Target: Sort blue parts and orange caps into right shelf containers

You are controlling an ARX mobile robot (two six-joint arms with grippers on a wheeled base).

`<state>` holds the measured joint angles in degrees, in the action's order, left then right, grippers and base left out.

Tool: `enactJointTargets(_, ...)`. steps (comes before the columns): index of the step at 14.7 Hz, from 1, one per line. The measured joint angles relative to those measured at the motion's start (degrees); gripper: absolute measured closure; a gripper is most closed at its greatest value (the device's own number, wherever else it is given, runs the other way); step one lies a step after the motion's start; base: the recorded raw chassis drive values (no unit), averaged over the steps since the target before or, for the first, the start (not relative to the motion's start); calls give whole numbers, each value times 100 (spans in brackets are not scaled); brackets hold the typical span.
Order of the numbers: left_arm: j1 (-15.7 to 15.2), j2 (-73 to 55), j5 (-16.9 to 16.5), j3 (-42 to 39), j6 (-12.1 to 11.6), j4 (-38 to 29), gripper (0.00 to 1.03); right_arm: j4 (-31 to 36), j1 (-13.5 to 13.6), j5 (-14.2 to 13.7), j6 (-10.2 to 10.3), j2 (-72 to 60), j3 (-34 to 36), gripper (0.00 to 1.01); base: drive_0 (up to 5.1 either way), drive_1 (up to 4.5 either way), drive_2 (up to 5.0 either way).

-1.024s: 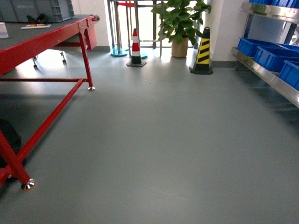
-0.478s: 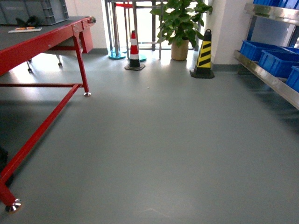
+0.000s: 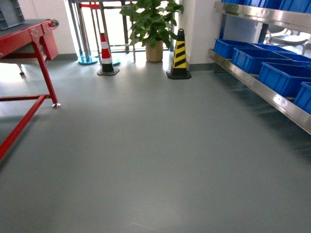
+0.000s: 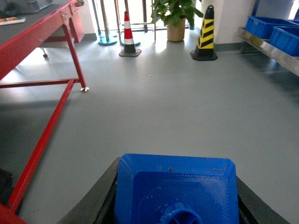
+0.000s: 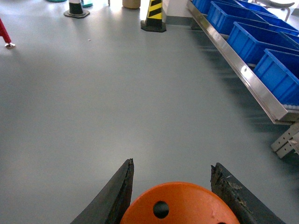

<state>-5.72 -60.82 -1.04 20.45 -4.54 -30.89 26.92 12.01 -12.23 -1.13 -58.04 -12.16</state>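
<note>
Two loads ride with me at this moment: my left gripper [image 4: 175, 205] is clamped around a blue part [image 4: 175, 186], its knob facing the wrist camera, and my right gripper [image 5: 170, 205] is closed on an orange cap [image 5: 180, 205], whose holed flat top fills the bottom of that view between the dark fingers [image 5: 112, 196]. Neither arm shows in the head view, which looks across bare grey floor [image 3: 146, 160] toward the right shelf containers [image 3: 284, 77], a row of blue crates sitting on a steel shelf [image 3: 272, 97] along the right wall. A red table [image 3: 29, 39] stands off to the left, and a yellow-and-black cone [image 3: 179, 56], a red-and-white cone [image 3: 105, 56] and a potted plant [image 3: 153, 24] sit near the far wall. I judge I am in transit, with both drops not yet made. The main risk is in the approach: the shelf edge juts out at crate height, so closing in at a poor angle could knock an arm or the base against the steel lip. I also cannot see how deep either piece sits in its grip, so a jolt could shake one loose onto the floor. And since the crates look alike, I could release a piece into the wrong one.
</note>
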Motion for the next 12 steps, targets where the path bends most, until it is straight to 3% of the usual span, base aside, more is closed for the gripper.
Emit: enactJointTargets(12,0,0,0,0,0,2,58,-2,0,-2,0,2,0,58,-163,-163,-163)
